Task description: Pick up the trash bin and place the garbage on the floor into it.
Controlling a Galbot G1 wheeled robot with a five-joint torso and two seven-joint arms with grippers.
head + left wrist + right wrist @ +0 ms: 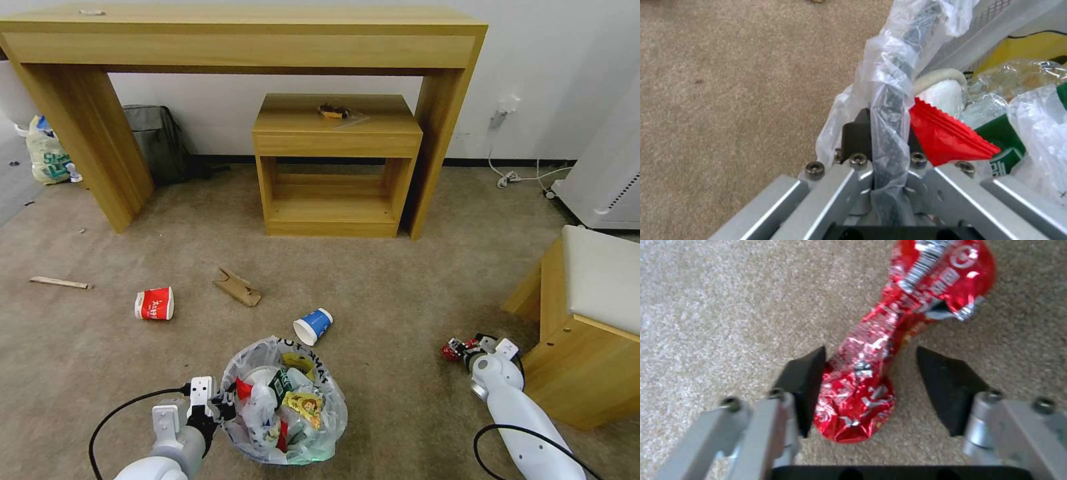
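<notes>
The trash bin [283, 400], lined with a crinkly whitish bag and holding wrappers, stands on the beige floor [400, 280] at the near middle. My left gripper [225, 402] is shut on its rim [889, 100], bag pinched between the fingers [856, 133]. To the right, my right gripper [467, 350] is low over a crushed shiny red piece of garbage [942, 276] and stands open astride it [869, 356]; one finger [804, 380] touches it. More garbage lies ahead: a blue cup [313, 326], a red cup [155, 303], a cardboard scrap [237, 287] and a stick [59, 283].
A long wooden desk [240, 40] and a low wooden shelf table [337, 167] stand against the far wall. A grey backpack [157, 140] and a printed shopping bag [47, 157] sit at the far left. A white-topped wooden stool [587, 313] is close on the right.
</notes>
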